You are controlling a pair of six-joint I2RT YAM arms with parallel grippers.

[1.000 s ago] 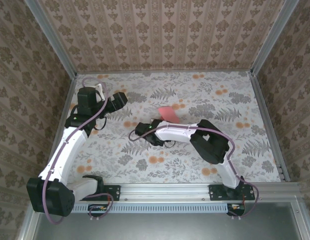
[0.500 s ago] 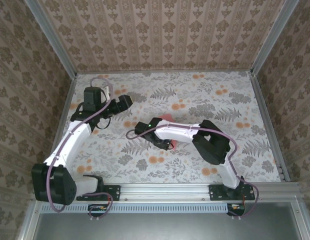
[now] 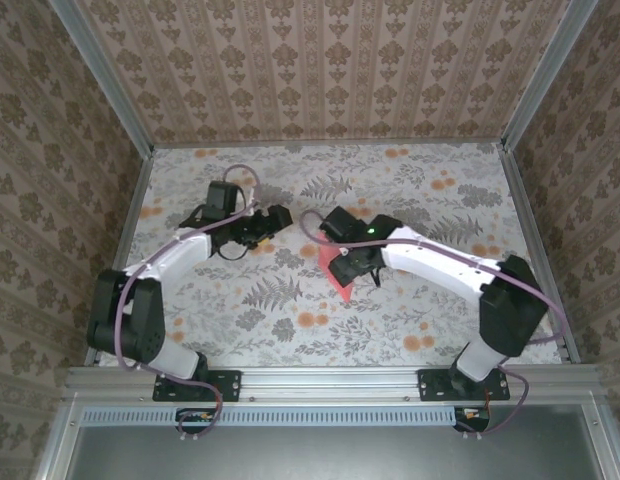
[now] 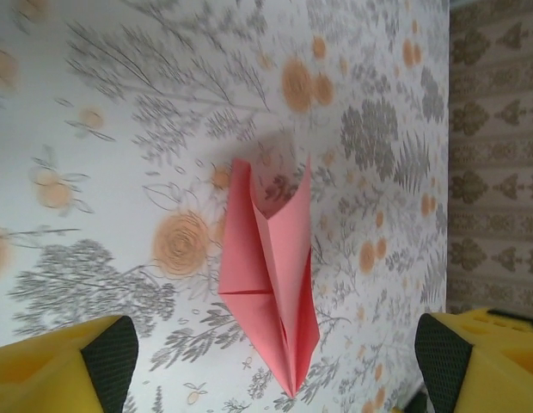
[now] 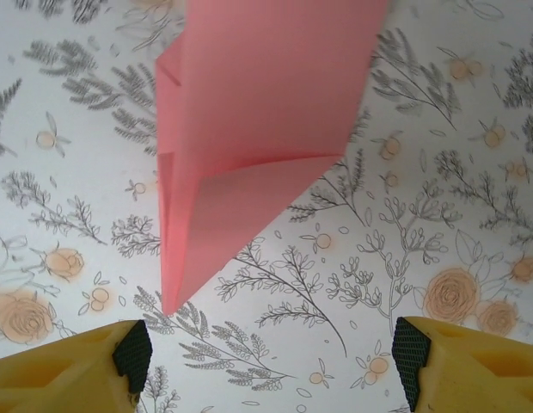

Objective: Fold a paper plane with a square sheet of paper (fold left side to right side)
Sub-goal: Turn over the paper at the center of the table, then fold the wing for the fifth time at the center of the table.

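Fingers [image 5: 129,351] of the right gripper [image 5: 272,357] are standing wide apart, hovering just above the paper plane [image 5: 249,112] and gripping nothing. The left gripper [image 4: 275,361] is hanging spread as well, off to the plane's left and facing it. The pink paper is lying on the flowery table [image 3: 410,190], creased into a slim pointed dart. I'm guessing most folds are done, with perhaps only the wings waiting.
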